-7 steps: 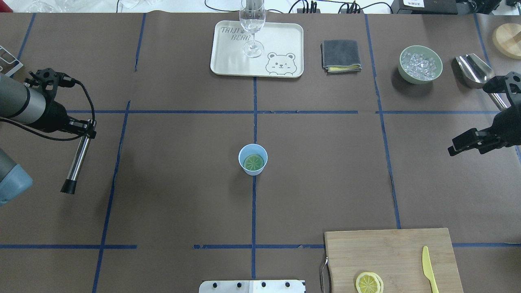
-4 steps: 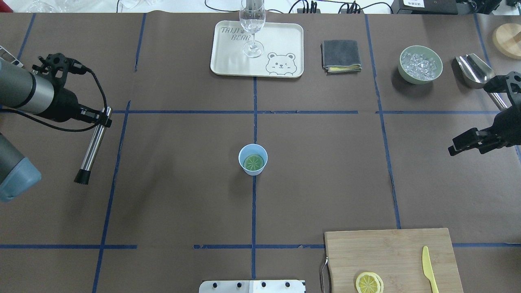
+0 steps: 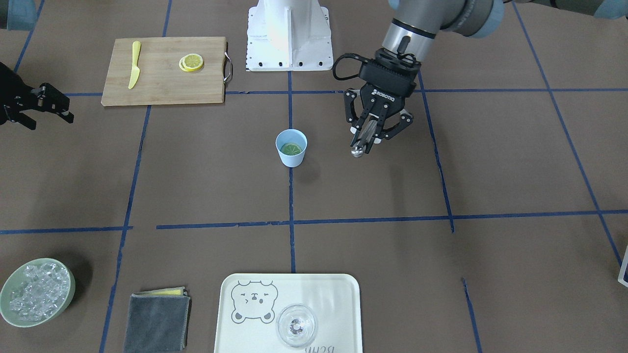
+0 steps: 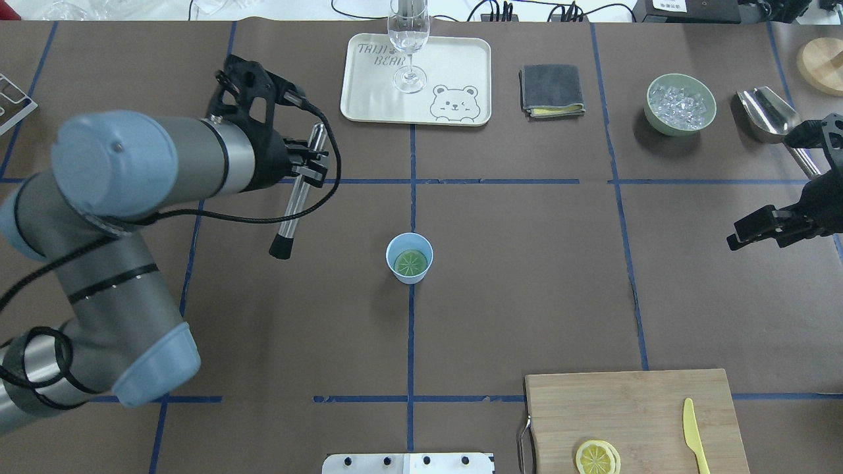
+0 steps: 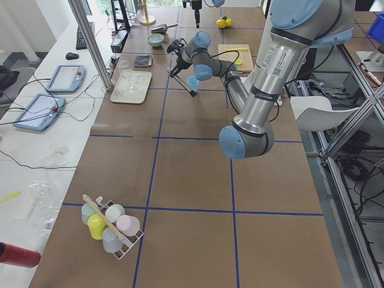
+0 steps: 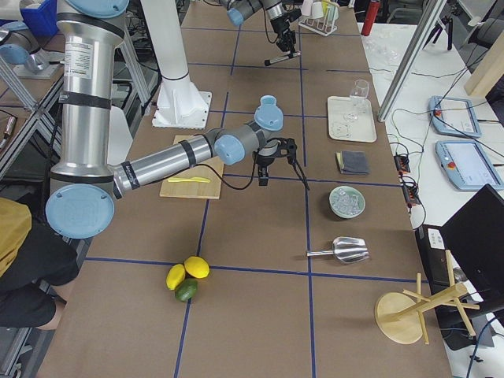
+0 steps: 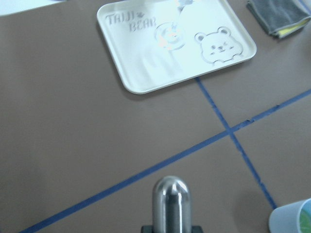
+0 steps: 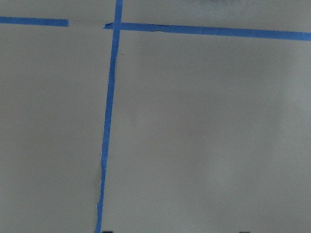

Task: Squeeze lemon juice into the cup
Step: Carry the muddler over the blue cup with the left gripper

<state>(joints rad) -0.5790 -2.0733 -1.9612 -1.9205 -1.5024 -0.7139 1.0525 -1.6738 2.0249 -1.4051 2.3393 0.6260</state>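
The light-blue cup (image 4: 409, 258) stands at the table's middle on a blue tape line; it also shows in the front view (image 3: 291, 147) and at the bottom right corner of the left wrist view (image 7: 291, 219). The lemon slice (image 4: 410, 263) lies flat inside it, looking greenish (image 3: 291, 148). My left gripper (image 4: 308, 172) is shut on a steel muddler (image 4: 295, 201) with a black tip, held tilted above the table to the cup's left and farther back (image 3: 375, 135). My right gripper (image 4: 757, 230) is open and empty at the table's right edge (image 3: 49, 105).
A wooden cutting board (image 4: 632, 408) at the near right holds a stacked pair of lemon slices (image 4: 597, 457) and a yellow knife (image 4: 693, 434). At the back are a bear tray (image 4: 454, 66) with a clear glass (image 4: 408, 46), a grey cloth (image 4: 552, 89), a bowl of ice (image 4: 680, 104) and a metal scoop (image 4: 764, 112).
My left arm has swung right and farther in with the muddler, from the table's left edge to near the cup. The right gripper, cup and lemon have not moved.
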